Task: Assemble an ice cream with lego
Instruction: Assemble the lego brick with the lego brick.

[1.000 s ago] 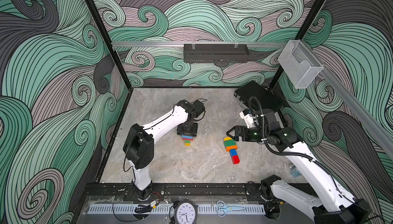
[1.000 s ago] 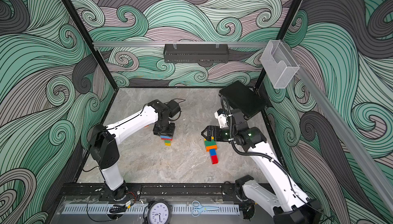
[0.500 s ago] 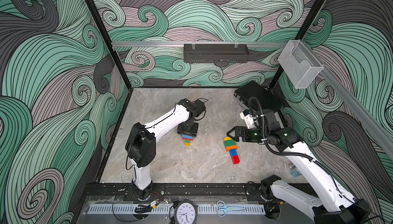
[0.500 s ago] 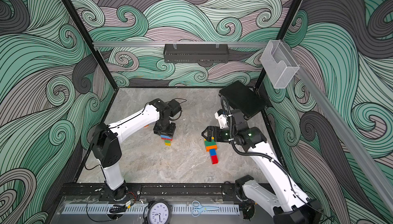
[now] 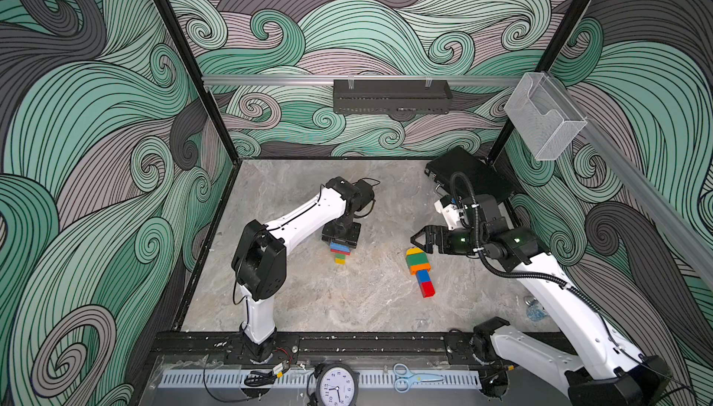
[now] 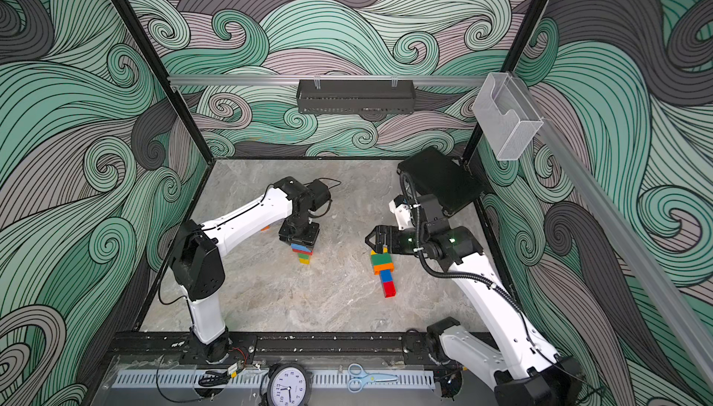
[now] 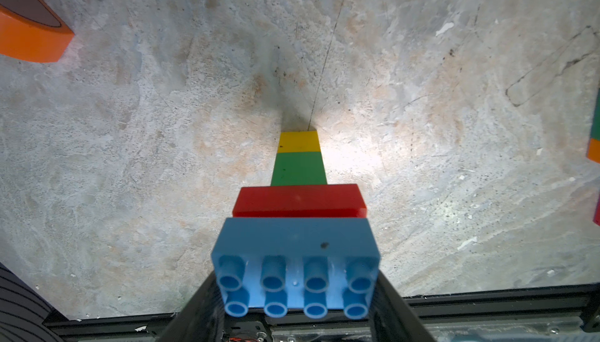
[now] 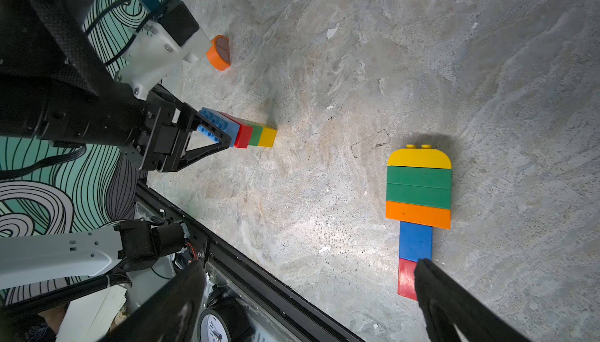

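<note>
Standing upright, lego stack (image 7: 300,204), blue top, red, green, yellow base

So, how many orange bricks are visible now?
2. An oblong one is in the model lying flat on the table. A round-topped one lies loose beside the left arm. Others may be hidden.

An upright stack (image 5: 340,252) of 4 bricks, blue atop red, green, yellow, stands mid-frame in a top view, a flat assembly (image 5: 419,271) of 6, round yellow, 2 green, orange, blue, red, lies right of it, and 1 orange round-topped brick (image 8: 220,53) lies apart.
</note>
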Motion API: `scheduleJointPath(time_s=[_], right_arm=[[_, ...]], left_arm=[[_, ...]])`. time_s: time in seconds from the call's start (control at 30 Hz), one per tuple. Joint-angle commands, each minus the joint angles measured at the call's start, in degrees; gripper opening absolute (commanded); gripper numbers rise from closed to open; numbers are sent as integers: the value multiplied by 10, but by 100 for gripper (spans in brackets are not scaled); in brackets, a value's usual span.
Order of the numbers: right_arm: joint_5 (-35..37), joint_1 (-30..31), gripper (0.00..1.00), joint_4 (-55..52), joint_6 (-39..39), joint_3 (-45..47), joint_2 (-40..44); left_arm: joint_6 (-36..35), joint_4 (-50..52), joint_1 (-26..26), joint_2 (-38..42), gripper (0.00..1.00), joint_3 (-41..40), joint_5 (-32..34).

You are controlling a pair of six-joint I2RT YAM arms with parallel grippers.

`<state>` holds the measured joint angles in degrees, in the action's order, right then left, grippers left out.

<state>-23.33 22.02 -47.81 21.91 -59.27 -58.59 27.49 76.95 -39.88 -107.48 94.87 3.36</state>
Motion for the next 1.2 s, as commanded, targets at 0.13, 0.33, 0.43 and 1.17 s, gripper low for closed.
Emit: scheduleJointPath(time_s=[0.13,0.33,0.43,1.17], right_arm=[[7,7,99,-10,8,-26,-7],[10,12,99,-16,8,-34,-14],[14,14,99,-20,7,-41,-18],[24,28,99,-17,5,-58,-42]], left_arm=[[10,-15,15,7,11,-27,8],[16,-65,18,34,9,-49,-34],[11,-73,21,39,9,-51,-42],[-23,1,18,-42,6,-21,-42]])
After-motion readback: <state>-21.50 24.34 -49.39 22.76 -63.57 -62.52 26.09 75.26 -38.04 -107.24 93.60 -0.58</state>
